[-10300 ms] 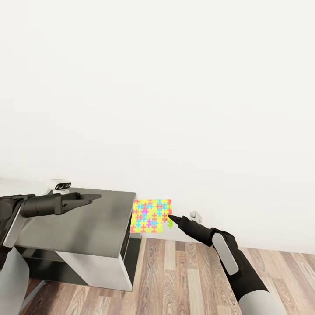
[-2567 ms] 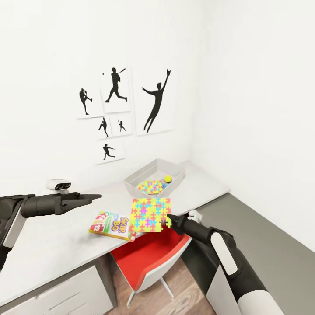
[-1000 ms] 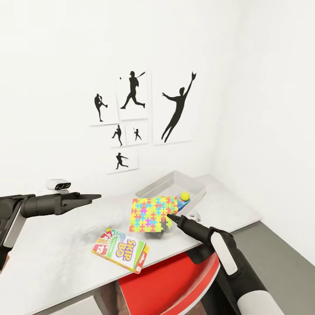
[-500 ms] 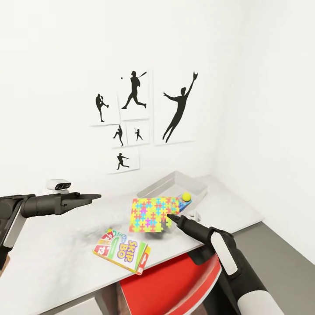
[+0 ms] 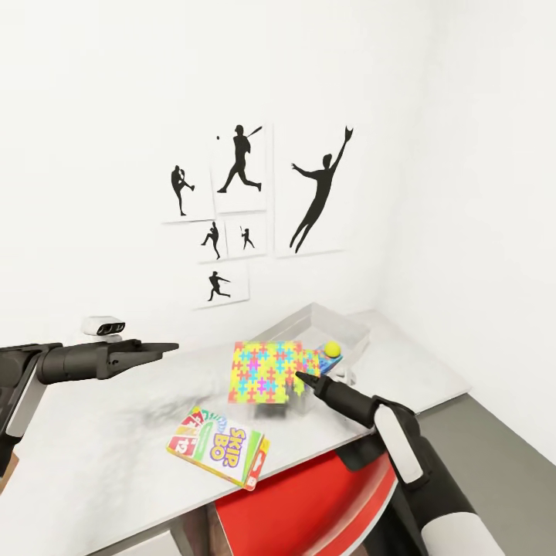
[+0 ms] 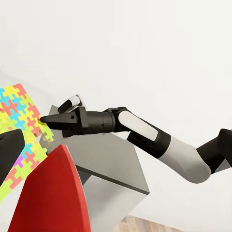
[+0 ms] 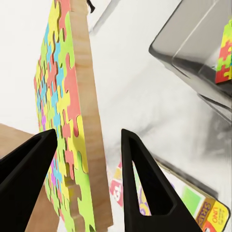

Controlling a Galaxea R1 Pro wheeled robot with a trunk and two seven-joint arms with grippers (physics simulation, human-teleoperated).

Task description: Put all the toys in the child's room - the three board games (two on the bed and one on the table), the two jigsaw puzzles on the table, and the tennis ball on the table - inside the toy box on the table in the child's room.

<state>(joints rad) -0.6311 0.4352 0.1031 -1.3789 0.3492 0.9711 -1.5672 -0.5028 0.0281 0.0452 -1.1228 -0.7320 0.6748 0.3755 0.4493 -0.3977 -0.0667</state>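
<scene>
My right gripper is shut on the edge of a colourful jigsaw puzzle, holding it upright above the white table, just in front of the grey toy box. In the box lie a yellow tennis ball and another puzzle. A Skip-Bo board game lies flat on the table, nearer than the held puzzle. My left gripper hovers open and empty over the table's left side. The left wrist view shows the right gripper pinching the puzzle.
A red chair is tucked under the table's front edge, beneath my right arm. Baseball silhouette posters hang on the wall behind the table. The table ends at the right near a wall, with grey floor below.
The whole view is almost unchanged. The puzzle stays in my right gripper and now sits slightly higher, overlapping the toy box's near corner. The left arm is unchanged.
</scene>
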